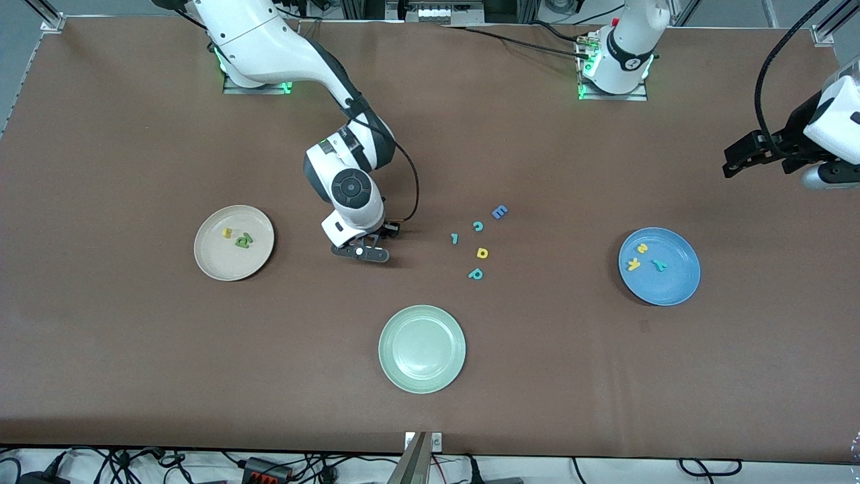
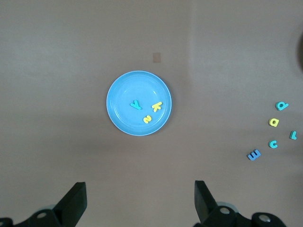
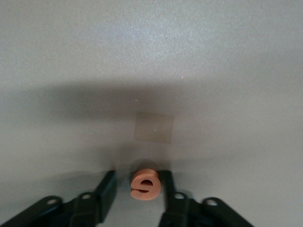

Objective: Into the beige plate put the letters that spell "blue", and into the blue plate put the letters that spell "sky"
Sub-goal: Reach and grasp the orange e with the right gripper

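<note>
Brown table: blue plate (image 1: 682, 292) holds s, k, y; beige plate (image 1: 205, 259) holds three letters; right gripper (image 3: 137, 191), fingers apart, brackets orange e (image 3: 144, 184); left gripper (image 2: 139, 201) waits, fingers spread.

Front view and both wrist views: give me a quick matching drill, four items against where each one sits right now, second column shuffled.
Items:
1. yellow k
2. orange e
3. green b
4. blue capital E

Places:
A. on the bare table, in the loose cluster of letters
B. in the beige plate
C. between the fingers of the right gripper, low at the table
D. in the blue plate

Pairs: 1-D, 2-C, 3-B, 4-A
</note>
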`<state>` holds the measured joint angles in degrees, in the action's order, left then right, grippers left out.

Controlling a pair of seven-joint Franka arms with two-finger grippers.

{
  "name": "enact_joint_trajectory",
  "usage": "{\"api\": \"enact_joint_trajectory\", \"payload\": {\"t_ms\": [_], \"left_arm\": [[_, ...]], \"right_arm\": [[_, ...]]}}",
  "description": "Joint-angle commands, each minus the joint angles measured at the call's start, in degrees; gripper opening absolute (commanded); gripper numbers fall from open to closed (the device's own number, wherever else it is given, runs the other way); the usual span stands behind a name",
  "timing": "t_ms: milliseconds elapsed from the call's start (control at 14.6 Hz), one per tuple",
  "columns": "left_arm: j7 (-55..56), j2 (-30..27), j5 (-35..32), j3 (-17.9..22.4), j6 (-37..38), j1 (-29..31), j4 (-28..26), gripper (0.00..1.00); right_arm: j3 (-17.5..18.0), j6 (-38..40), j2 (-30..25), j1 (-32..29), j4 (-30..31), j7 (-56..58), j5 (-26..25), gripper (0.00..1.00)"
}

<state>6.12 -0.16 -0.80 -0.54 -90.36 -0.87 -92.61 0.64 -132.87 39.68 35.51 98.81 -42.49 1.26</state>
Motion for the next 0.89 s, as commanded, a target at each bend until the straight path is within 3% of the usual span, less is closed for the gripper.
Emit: {"api": "enact_joint_trajectory", "payload": {"t_ms": [0,205,478,683,820], "left_arm": [[-0.1,0.9,0.8,-0.2,1.8,-0.1,2.1,1.0],[-0.1,0.9,0.8,-0.1,1.8,0.0,2.1,1.0],[-0.1,0.9,0.9,-0.1,1.8,0.0,2.1,1.0],[-0.1,0.9,0.9,-0.1,1.9,-0.1,2.1,1.0],[-0.1,0.9,0.9,-0.1,1.9,0.0,2.1,1.0]], "right_arm": [[0.1,-0.1,0.5,-1.0,-0.3,1.4,0.2,0.17],[0.1,0.0,0.1,-1.0,-0.5,1.4,0.4,0.03],[0.0,1.2,-3.1,-3.3,-0.5,3.5,0.4,0.02],[-0.1,8.2,-6.7,-9.7,0.4,14.2,0.4,0.02],[-0.1,8.9,-9.0,-14.4,3.8,22.2,0.4,0.02]]}}
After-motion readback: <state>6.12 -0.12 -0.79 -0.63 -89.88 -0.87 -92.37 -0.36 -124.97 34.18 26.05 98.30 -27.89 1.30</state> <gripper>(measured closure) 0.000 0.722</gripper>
